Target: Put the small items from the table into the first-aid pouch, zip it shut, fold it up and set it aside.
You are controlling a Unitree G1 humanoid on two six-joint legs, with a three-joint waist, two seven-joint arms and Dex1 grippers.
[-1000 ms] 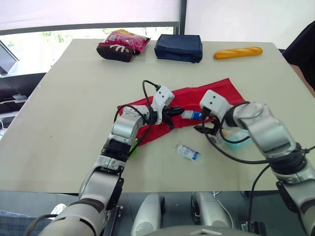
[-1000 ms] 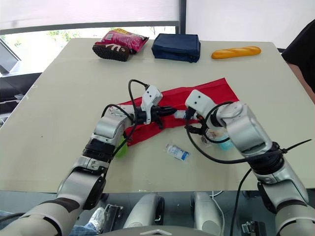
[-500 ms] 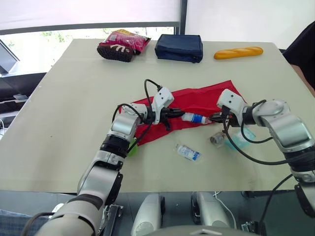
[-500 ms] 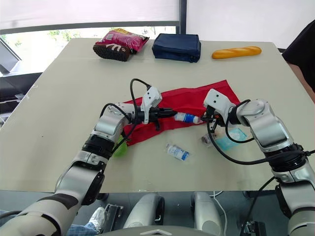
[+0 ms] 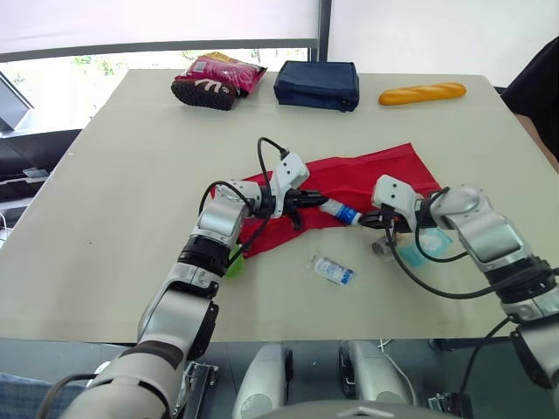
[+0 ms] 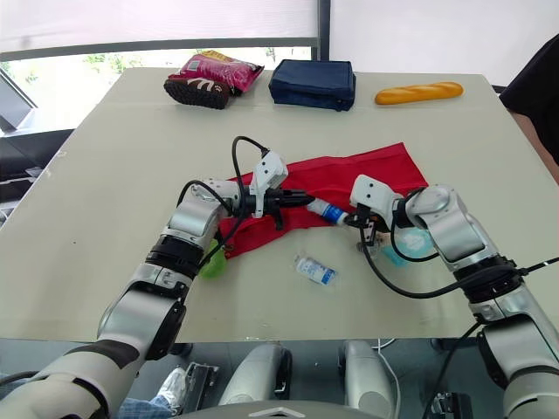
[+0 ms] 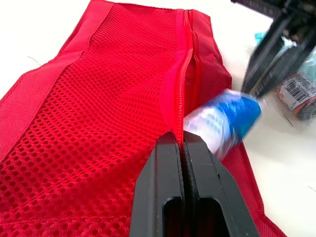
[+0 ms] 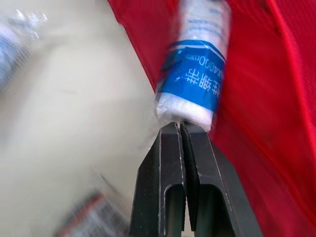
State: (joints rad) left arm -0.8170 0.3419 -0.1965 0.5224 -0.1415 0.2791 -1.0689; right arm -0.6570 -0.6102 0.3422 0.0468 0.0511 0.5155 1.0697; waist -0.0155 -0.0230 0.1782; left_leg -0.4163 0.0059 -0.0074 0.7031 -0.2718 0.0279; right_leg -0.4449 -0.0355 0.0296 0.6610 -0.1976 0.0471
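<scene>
left gripper [image 7: 180,140]: our fingers are squeezed together on the zipper lip of the red mesh first-aid pouch [image 5: 367,175].
right gripper [image 8: 178,127]: fingers pressed together, and it looks like they're nipping the near end of the wrapped bandage roll [image 5: 342,210].
bandage roll: tilted between our two grippers, with its far end at the open zipper, just beside the left fingertips.
pouch: spread out unfolded on the table [image 5: 113,175].
leftovers: a clear-wrapped packet [image 5: 334,271] on bare table near the pouch, and a teal packet [image 5: 432,240] by our right gripper.

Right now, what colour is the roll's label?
Blue on the white roll by the pouch; clearest in right wrist view.
</scene>
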